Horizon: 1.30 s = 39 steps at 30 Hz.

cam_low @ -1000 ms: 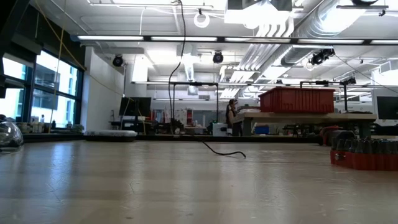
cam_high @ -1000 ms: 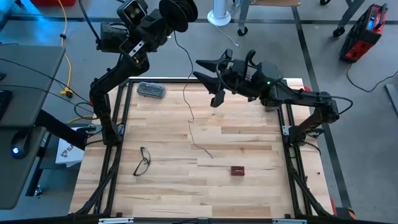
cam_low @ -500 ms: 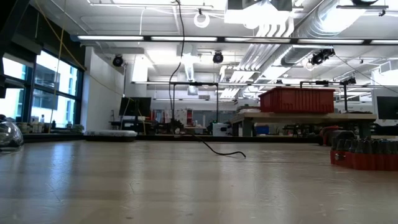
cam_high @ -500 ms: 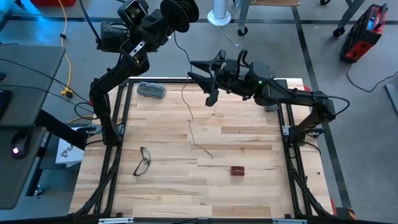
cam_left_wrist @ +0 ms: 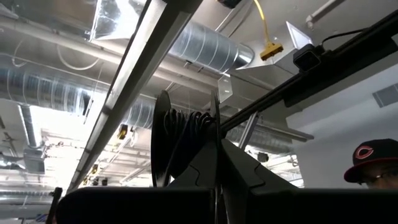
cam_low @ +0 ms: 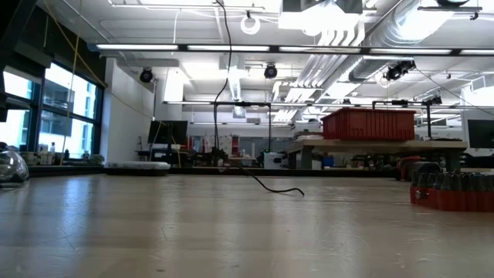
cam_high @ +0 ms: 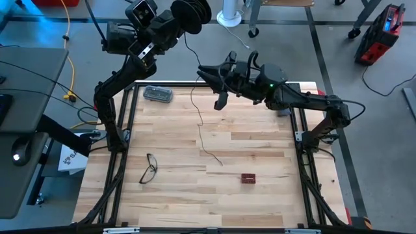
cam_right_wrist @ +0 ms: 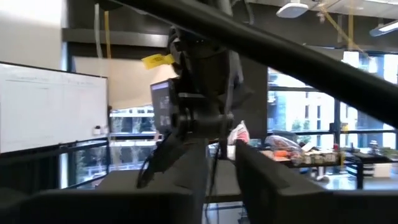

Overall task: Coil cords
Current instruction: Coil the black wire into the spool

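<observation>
Black thin wire (cam_high: pixel 198 123) hangs from reel (cam_high: pixel 188 10), clamped in closed left end effector (cam_high: pixel 174 23) far-left above bench (cam_high: pixel 260 188); tail lies mid-bench. Limp, light, slippery; pinch near hanging part. Right end effector (cam_high: pixel 211 75) partly open beside it, holding nothing.

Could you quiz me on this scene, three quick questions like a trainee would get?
1. True or false: the left gripper holds the black reel up above the table's far edge.
2. Where does the loose end of the thin wire lie? A) on the wooden table; B) across the eyeglasses; C) on the small red block.
3. Fill in: the right gripper is raised near the hanging wire, over the table's ____ edge.

Key: 1 true; 2 A; 3 far.
</observation>
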Motion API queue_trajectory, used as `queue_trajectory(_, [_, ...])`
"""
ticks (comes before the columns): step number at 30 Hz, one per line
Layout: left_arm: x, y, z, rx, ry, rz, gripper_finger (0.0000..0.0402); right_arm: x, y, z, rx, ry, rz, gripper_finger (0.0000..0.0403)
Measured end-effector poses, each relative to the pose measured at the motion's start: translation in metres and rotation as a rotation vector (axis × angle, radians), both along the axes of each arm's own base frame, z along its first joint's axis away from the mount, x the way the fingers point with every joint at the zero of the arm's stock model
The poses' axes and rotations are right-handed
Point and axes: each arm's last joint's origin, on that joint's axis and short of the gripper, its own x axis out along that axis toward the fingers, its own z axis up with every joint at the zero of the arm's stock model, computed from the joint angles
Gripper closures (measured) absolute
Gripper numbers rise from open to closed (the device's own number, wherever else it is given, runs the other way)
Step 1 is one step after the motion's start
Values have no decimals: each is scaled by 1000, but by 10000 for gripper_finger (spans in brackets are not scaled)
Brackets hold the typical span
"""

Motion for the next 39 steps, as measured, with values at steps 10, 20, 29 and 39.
queue_trajectory(10, [-2, 2, 1, 2, -1, 12, 401, -4, 5, -1, 102, 38, 29, 400])
queue_trajectory(20, [-45, 5, 8, -49, 371, 295, 401, -51, 44, 13, 65, 226, 64, 402])
queue_trajectory(29, [-85, -10, 2, -196, 649, 281, 401, -84, 47, 23, 53, 285, 9, 402])
queue_trajectory(39, [-80, -7, -30, -444, 1000, 247, 401, -100, 46, 31, 26, 266, 3, 403])
